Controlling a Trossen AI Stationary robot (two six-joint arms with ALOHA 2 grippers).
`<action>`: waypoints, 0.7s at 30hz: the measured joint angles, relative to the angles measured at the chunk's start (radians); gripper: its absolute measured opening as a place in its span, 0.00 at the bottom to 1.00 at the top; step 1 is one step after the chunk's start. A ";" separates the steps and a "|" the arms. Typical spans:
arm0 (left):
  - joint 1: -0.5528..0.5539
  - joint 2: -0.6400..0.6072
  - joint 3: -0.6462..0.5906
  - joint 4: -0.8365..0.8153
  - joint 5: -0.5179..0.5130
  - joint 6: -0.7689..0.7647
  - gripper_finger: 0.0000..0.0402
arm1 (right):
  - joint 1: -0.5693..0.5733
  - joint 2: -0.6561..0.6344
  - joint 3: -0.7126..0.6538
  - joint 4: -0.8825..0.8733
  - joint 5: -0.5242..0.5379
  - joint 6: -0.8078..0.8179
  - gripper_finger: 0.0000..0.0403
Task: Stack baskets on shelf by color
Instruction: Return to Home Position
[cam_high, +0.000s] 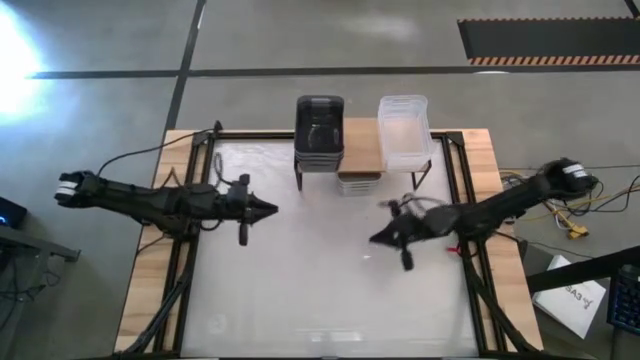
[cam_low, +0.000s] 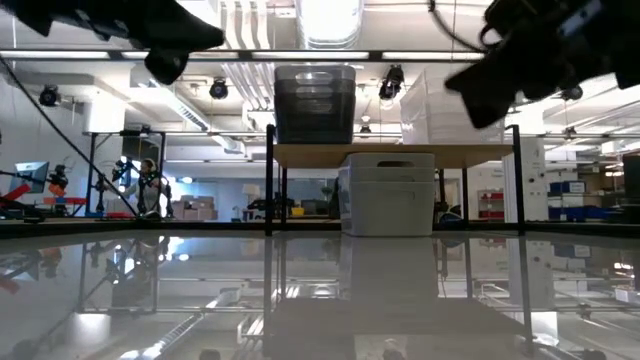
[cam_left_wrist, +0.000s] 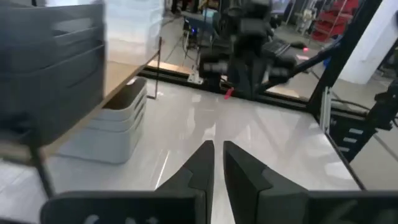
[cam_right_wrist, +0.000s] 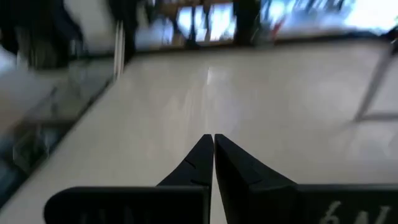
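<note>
The shelf (cam_high: 362, 147) stands at the table's far edge, a light-wood board on thin black legs. A stack of dark grey baskets (cam_high: 319, 133) sits on its left end and a stack of clear baskets (cam_high: 404, 131) on its right end. Light grey baskets (cam_low: 388, 193) are stacked on the table under the board. My left gripper (cam_high: 272, 209) hovers shut over the table's left middle, empty. My right gripper (cam_high: 375, 239) hovers shut right of centre, empty, in front of the shelf.
The white tabletop (cam_high: 320, 290) stretches open toward the near edge. Black frame rails (cam_high: 462, 190) run along both sides of the table. Cables (cam_high: 575, 215) lie off the right edge.
</note>
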 joint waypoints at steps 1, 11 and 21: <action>0.004 -0.035 -0.019 -0.007 -0.001 0.000 0.04 | -0.018 -0.068 -0.024 0.002 0.000 -0.001 0.02; 0.041 -0.357 -0.213 -0.006 -0.003 0.007 0.04 | -0.061 -0.654 -0.273 -0.086 0.000 0.075 0.02; 0.044 -0.592 -0.394 0.000 -0.011 0.056 0.04 | -0.061 -0.926 -0.318 -0.303 0.022 0.040 0.02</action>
